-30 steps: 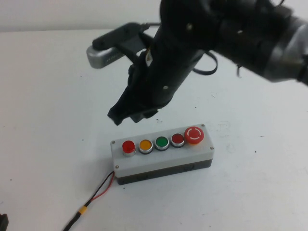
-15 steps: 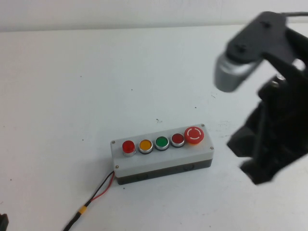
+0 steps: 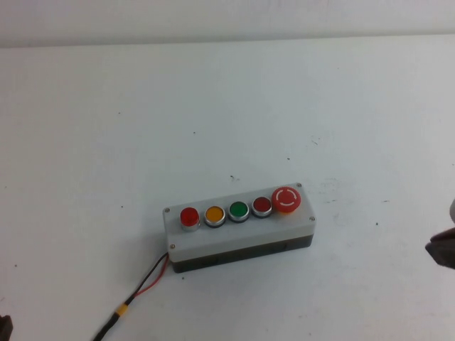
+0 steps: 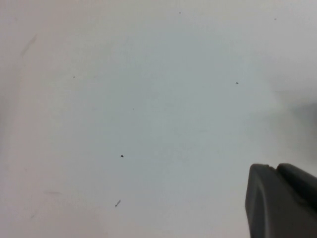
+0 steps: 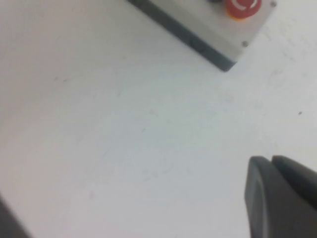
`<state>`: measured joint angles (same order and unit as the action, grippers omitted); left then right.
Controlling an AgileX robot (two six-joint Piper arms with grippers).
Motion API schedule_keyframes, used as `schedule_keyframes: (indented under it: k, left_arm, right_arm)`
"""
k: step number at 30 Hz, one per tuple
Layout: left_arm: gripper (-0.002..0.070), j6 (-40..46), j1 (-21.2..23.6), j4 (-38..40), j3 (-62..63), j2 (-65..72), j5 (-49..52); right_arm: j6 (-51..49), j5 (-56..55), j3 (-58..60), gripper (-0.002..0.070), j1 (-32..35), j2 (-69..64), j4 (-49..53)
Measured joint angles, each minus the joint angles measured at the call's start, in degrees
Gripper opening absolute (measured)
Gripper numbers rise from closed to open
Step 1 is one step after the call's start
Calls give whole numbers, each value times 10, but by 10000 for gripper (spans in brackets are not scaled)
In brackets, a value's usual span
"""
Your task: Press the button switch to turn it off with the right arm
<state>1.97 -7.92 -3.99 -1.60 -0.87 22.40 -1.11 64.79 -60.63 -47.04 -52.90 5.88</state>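
The button switch is the small bright-red button with a silver rim at the left end of the row on the grey box. Nothing touches it and it shows no glow. My right gripper is shut and empty, high over bare table to the right of the box. Only a dark tip of it shows at the high view's right edge. The right wrist view catches the box's end. My left gripper is shut and empty over bare table; a sliver of it shows at the high view's bottom left.
The row also holds an orange button, a green button, a darker red button and a large red mushroom button. Red and black wires run from the box's left end toward the front edge.
My right arm has swung from above the box's left part to the right and down, then almost out of the high view. The box and buttons have not moved.
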Motion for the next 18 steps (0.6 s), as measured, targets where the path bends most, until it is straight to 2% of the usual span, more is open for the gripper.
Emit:
schedule_keyframes:
  k: [3,7,12,15,18]
  left_arm:
    - [-2,0,0,0,0,0,0]
    - [-2,0,0,0,0,0,0]
    - [-2,0,0,0,0,0,0]
    - [-2,0,0,0,0,0,0]
    - [-2,0,0,0,0,0,0]
  right_arm:
    - [0,-138,97,-17,43,30,18]
    - [0,-374,250,-17,147,78,20]
    - [0,-638,430,-17,274,157,-44]
    - [0,-725,521,-17,324,211,-66]
    - [-3,-757,581,-17,358,265,-74]
